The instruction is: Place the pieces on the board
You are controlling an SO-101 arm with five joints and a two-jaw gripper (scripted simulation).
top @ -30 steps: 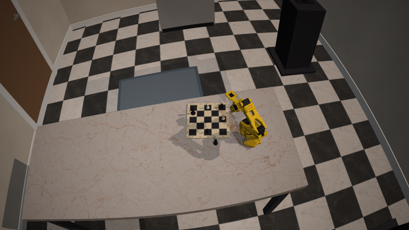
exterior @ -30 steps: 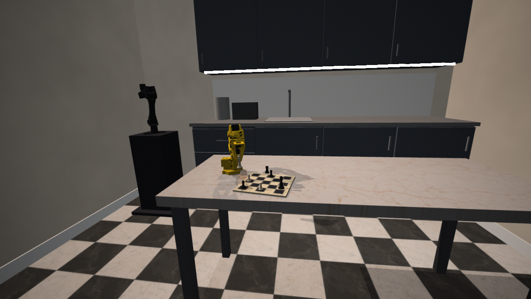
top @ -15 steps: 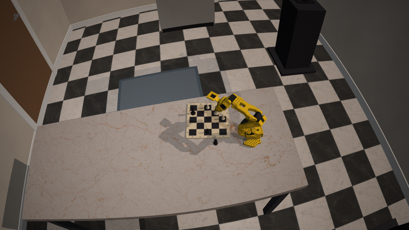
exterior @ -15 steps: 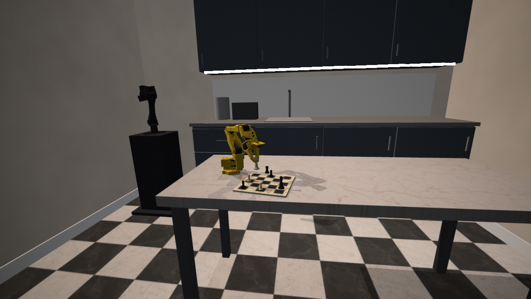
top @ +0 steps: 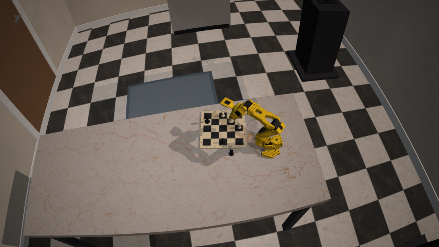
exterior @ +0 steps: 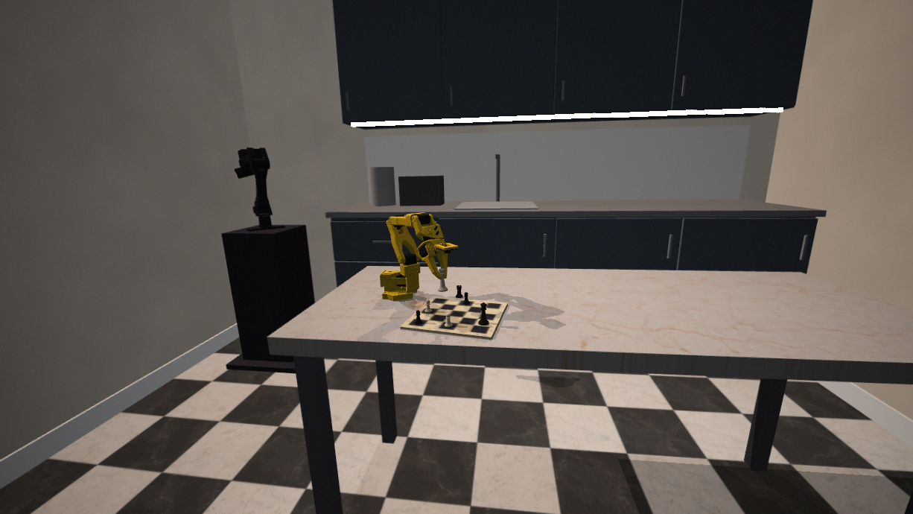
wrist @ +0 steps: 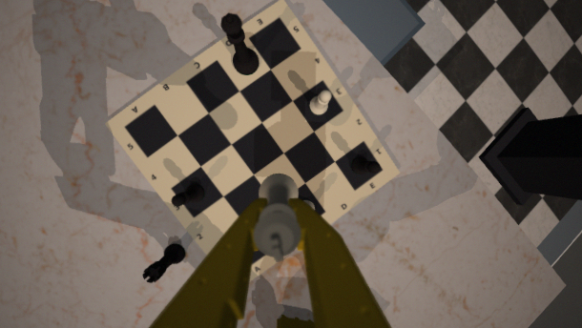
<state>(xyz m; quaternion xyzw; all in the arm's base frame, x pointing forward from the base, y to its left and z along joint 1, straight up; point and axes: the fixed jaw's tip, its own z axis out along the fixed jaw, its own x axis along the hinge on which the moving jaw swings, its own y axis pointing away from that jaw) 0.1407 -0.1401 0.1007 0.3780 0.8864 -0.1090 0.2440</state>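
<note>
While it hangs over the board [wrist: 143, 111], the end effector [wrist: 278, 229] is shut tight on the white king [wrist: 277, 216], maybe above C2.

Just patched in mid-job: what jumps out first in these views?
The yellow arm leans over the board, its gripper shut on the white king, held above the board. One black piece, seemingly the rook, is still on the table beside the board in the wrist view.
</note>
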